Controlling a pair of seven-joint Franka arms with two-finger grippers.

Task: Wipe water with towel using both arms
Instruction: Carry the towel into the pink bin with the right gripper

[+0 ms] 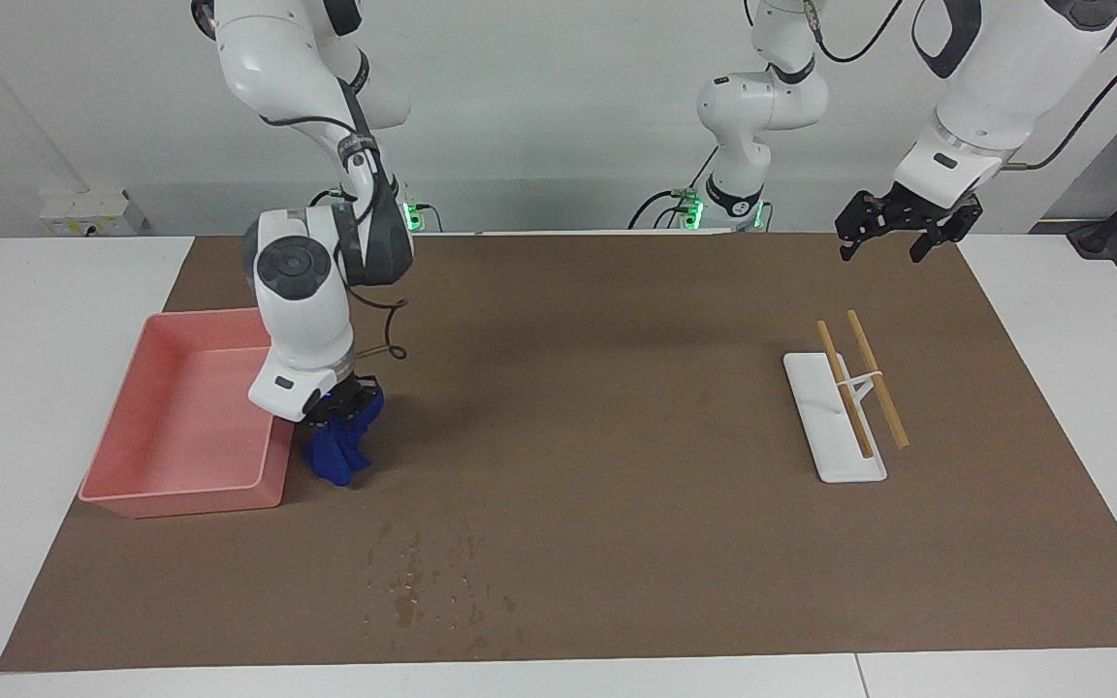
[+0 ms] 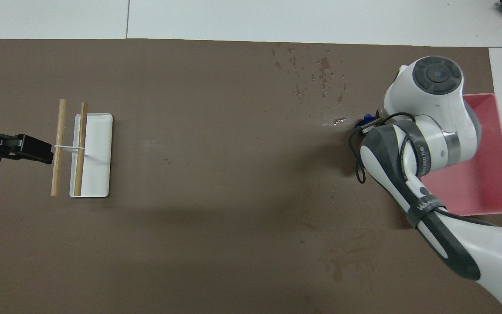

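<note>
My right gripper (image 1: 343,405) is shut on the deep-blue towel (image 1: 337,454). The towel hangs bunched from it just above the brown mat, beside the pink bin. In the overhead view the right arm hides the gripper, and only a blue edge of the towel (image 2: 367,118) shows. The water (image 1: 428,574) lies as small droplets and damp specks on the mat, farther from the robots than the towel; it also shows in the overhead view (image 2: 320,78). My left gripper (image 1: 880,250) hangs open and empty in the air at the left arm's end, waiting, over the mat beside the rack (image 2: 44,152).
A pink bin (image 1: 180,496) stands at the right arm's end of the mat, also seen from overhead (image 2: 501,144). A white rack with two wooden rods (image 1: 845,427) stands at the left arm's end, also seen from overhead (image 2: 96,152).
</note>
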